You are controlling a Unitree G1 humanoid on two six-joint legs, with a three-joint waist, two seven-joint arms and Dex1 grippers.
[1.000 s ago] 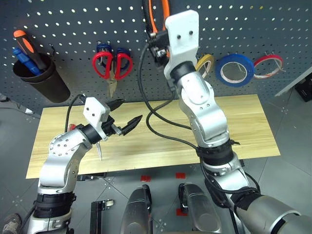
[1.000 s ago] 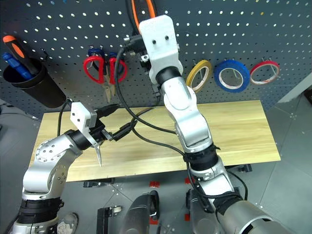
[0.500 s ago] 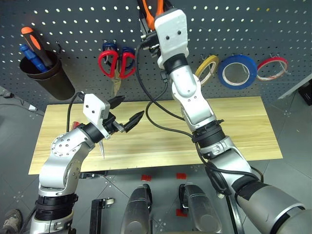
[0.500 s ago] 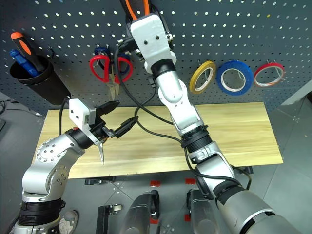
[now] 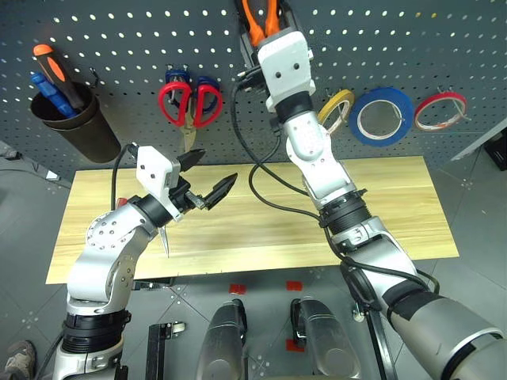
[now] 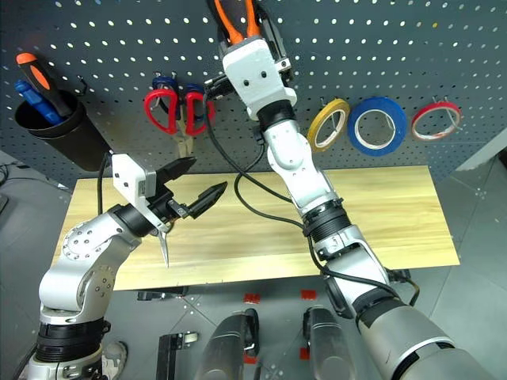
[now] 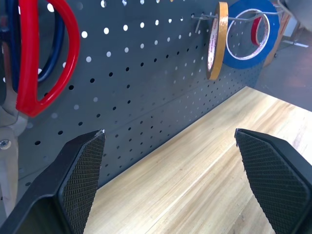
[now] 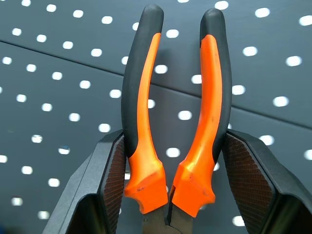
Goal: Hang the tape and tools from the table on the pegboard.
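Observation:
My right gripper [image 8: 174, 141] is raised high against the dark grey pegboard [image 5: 119, 32] and is shut on the pliers [image 8: 146, 97]. Their orange and black handles [image 5: 261, 14] stick up past the fingers, close to the holes. My left gripper [image 5: 214, 170] hovers open over the left part of the pale wood table [image 5: 380, 206], holding nothing. The blue tape [image 5: 405, 107] hangs on a hook at the right of the board. A thin pointed metal tip [image 5: 164, 241] lies on the table under my left forearm, the rest of it hidden.
A yellow roll [image 5: 333, 107] and a thin red roll [image 5: 437, 111] hang either side of the blue one. Red-and-blue scissors [image 5: 188, 103] hang left of the right arm. A black cup [image 5: 75, 131] with screwdrivers hangs at far left. A black cable droops over the table.
My right wrist has rolled and the forearm straightened, so the pliers' handles now stand more upright against the board. The left gripper has hardly moved. The view has shifted a little.

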